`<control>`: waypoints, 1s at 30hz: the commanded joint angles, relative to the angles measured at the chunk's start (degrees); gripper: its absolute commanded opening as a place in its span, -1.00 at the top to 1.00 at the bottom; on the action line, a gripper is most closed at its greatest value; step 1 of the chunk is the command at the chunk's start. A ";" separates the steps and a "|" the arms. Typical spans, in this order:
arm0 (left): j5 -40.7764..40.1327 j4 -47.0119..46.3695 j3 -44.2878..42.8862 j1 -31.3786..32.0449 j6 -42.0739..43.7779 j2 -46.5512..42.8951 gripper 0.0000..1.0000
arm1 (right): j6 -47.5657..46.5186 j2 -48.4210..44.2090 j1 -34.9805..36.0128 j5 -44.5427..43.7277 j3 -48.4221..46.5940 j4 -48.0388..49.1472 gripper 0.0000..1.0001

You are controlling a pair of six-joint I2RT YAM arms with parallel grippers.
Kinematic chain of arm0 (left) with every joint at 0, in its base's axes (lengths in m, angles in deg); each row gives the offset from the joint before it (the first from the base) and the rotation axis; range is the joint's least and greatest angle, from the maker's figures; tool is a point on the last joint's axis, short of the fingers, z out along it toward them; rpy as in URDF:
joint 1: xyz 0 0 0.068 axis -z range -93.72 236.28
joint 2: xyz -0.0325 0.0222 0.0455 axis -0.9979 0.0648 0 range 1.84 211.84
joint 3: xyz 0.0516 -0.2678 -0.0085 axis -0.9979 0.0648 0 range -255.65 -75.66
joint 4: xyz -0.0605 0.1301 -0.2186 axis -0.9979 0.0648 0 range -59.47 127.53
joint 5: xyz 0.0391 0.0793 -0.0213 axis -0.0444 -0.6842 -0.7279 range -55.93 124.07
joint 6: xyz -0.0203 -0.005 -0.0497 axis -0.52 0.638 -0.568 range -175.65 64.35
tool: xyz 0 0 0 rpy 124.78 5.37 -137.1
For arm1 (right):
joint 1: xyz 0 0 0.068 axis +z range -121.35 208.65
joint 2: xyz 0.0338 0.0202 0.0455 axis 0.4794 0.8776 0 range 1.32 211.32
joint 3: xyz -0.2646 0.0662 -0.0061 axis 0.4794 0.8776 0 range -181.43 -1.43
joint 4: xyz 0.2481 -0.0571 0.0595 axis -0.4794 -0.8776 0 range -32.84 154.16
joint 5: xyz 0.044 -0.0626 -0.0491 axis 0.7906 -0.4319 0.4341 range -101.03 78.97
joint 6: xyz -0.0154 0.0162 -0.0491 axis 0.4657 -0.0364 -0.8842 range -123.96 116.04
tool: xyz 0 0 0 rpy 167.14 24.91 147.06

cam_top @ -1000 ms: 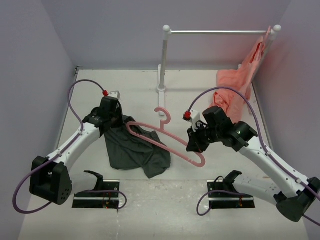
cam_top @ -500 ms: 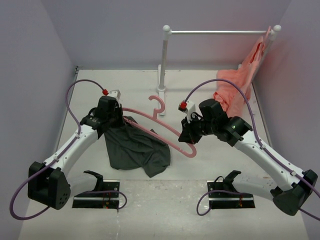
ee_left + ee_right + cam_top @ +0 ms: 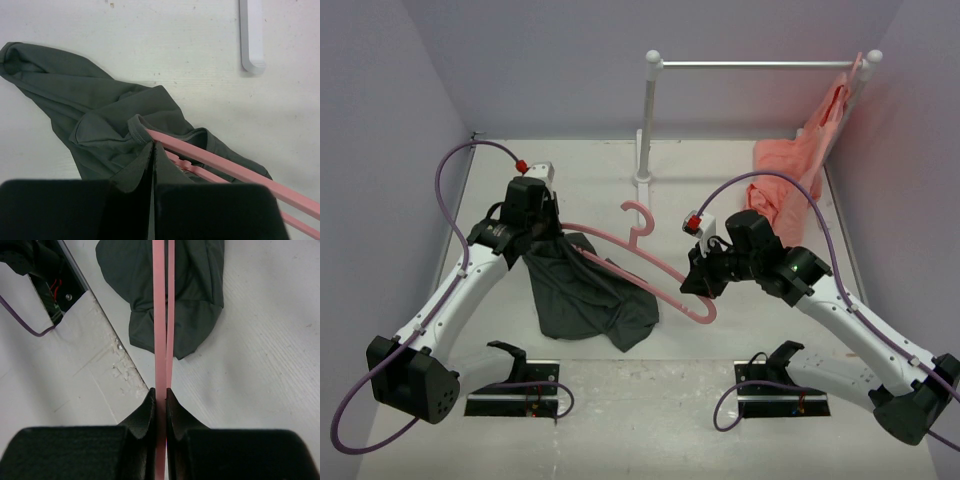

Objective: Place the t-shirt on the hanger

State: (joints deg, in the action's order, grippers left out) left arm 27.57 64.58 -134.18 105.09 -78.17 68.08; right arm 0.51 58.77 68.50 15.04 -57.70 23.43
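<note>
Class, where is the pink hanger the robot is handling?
In the top view the hanger runs across the centre, right end clamped in the right gripper, left end poked into the t-shirt collar held by the left gripper.

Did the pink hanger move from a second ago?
Yes. The hanger slid left and a bit back: its hook now sits closer to the rack post's foot.
</note>
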 commanded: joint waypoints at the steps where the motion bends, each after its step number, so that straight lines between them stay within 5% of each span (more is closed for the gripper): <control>1: 0.42 0.72 -0.73 -0.35 2.89 -1.12 1.00 | -0.62 -1.80 0.40 0.63 -0.73 1.19 1.00; 8: 6.01 2.08 -2.96 -0.35 7.77 -1.64 1.00 | -3.07 0.96 0.40 6.98 -1.65 -1.20 1.00; 18: 7.00 2.98 -1.98 -0.35 10.16 -2.88 1.00 | -2.28 -1.93 0.40 4.56 -0.47 -4.87 1.00; 25: 18.25 0.14 -2.02 -0.26 7.79 -5.21 1.00 | 2.32 1.53 0.39 -0.24 -1.54 6.25 1.00; 30: 24.83 0.40 -5.81 -0.08 8.15 -6.74 1.00 | 4.31 9.31 0.31 5.91 -4.64 14.80 1.00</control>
State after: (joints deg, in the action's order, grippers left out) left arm 44.61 67.06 -134.90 105.05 -70.08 63.22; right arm 2.66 63.53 68.50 17.15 -58.11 28.27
